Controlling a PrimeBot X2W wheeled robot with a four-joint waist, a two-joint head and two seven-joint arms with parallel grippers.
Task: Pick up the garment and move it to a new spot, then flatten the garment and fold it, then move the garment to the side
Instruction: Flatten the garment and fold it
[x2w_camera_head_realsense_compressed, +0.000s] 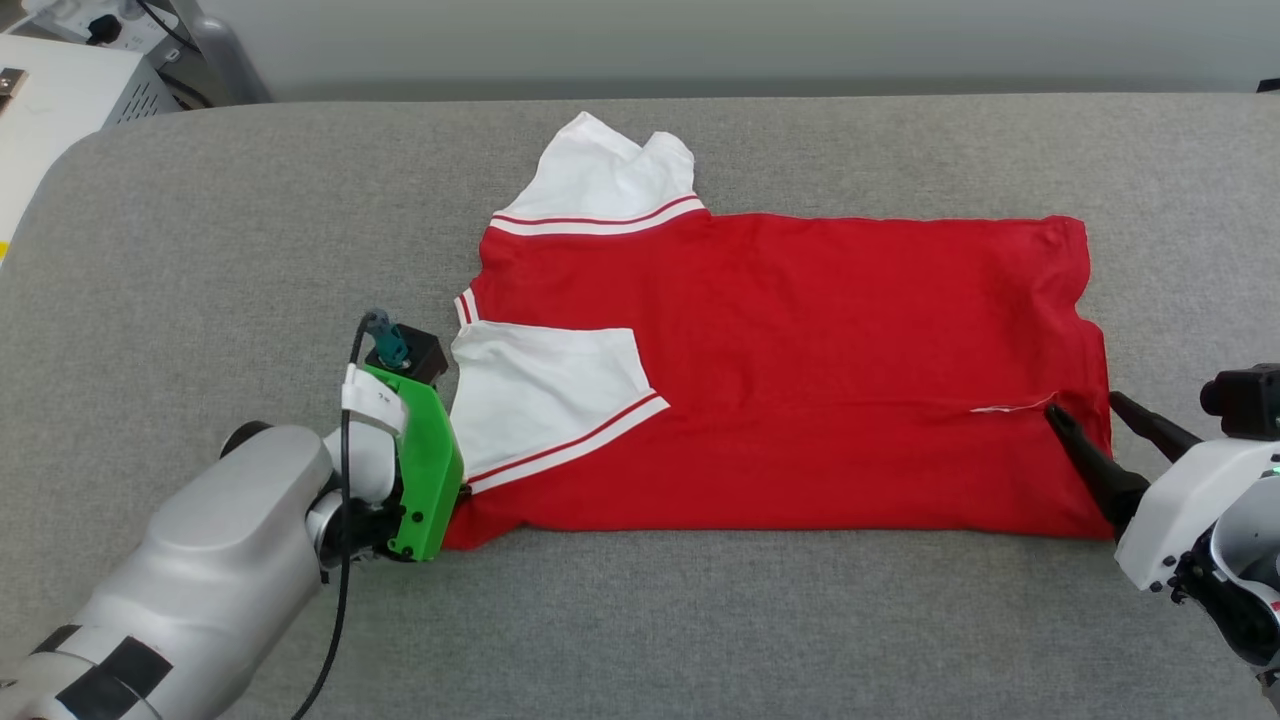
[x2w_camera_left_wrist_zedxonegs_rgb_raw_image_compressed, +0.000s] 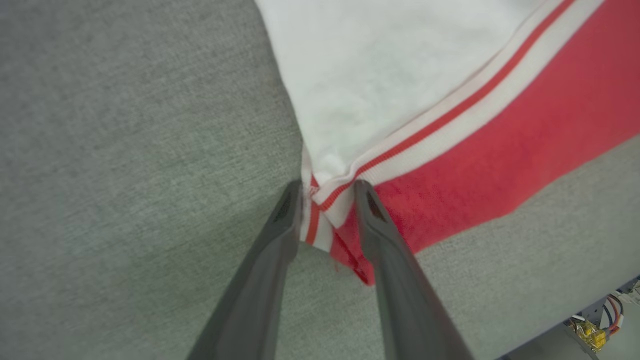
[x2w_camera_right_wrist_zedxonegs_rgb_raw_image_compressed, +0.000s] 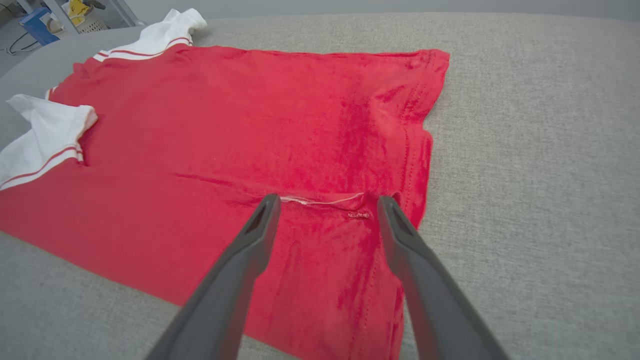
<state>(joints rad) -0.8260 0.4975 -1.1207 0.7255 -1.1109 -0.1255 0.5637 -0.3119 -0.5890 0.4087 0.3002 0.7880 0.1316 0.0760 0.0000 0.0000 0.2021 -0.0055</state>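
Red jersey-style garment (x2w_camera_head_realsense_compressed: 800, 370) with white short sleeves and red-striped trim lies spread on the grey fabric-covered tabletop (x2w_camera_head_realsense_compressed: 250, 250), plain side up, collar end toward my left arm and hem toward my right. By my reading the pick-up, the move and the flattening are done: the body lies smooth, with just a few creases near the hem. Folding looks begun: the near white sleeve (x2w_camera_head_realsense_compressed: 545, 400) is turned in over the red body, while the far white sleeve (x2w_camera_head_realsense_compressed: 600, 180) sticks out past the far edge. My left gripper (x2w_camera_left_wrist_zedxonegs_rgb_raw_image_compressed: 327, 187) is at the near shoulder corner, its jaws half-narrowed with the striped trim between them; whether they pinch it I cannot tell. My right gripper (x2w_camera_right_wrist_zedxonegs_rgb_raw_image_compressed: 325, 200) is poised above the middle of the hem edge, jaws wide, holding nothing. Left to do, I judge: the long fold along the near side, the far sleeve and side, the crosswise fold, then moving the bundle aside
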